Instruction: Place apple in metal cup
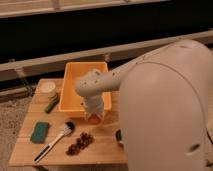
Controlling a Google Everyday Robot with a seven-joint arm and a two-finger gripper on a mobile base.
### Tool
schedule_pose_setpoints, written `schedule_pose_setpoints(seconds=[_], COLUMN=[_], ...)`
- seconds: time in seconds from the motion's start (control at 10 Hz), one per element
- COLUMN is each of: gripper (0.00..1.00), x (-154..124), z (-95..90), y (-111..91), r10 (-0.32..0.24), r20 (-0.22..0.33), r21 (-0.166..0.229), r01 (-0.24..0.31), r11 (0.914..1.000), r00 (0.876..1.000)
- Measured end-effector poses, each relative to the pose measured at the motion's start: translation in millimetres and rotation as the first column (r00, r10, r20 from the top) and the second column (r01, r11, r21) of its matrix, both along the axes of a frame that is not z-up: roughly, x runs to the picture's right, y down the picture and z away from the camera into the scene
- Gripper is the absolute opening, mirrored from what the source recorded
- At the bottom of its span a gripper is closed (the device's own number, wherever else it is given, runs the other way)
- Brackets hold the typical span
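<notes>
My gripper (94, 117) hangs from the pale arm over the wooden table (107, 147), just in front of the orange bin (76, 80). It is shut on the apple (94, 119), a small orange-red fruit that shows between the fingertips, well above the table top. A dark round thing (119, 136) at the edge of my big arm housing looks like the metal cup. It is mostly hidden and lies right of and nearer than the apple.
A cream cup (48, 88) and a green vegetable (51, 105) lie at the far left. A green sponge (40, 131), a dish brush (55, 142) and a dark red fruit cluster (80, 143) lie in front. My arm housing (165, 110) blocks the right side.
</notes>
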State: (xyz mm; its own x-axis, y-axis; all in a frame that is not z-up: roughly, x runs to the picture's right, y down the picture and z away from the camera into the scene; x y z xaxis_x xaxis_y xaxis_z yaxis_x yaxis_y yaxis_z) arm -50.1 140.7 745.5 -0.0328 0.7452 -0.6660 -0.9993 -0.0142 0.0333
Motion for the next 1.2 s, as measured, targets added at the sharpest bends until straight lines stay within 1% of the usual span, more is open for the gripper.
schedule_pose_setpoints(seconds=[0.2,0.3,0.4,0.6,0.7,0.9,1.2], gripper=[0.0,0.0,0.0,0.0,0.0,0.0,0.0], x=[19,28,36,48,58,58,82], z=[-30.0,-51.2,-67.3,-88.7,-98.3,-107.9,-115.0], y=[-11,-12,-9,2,8,19,44], r10=[0.018,0.025,0.026,0.029,0.034,0.025,0.022], r20=[0.002,0.009,0.013,0.012,0.003,-0.001,-0.044], r21=[-0.017,-0.035,-0.052,-0.087,-0.106,-0.136,-0.184], r01=[-0.018,-0.024,-0.025,-0.028,-0.034,-0.025,-0.03], r11=[0.9997,0.9991,0.9983,0.9958,0.9938,0.9904,0.9825], r00=[1.0,1.0,1.0,1.0,0.999,1.0,0.999])
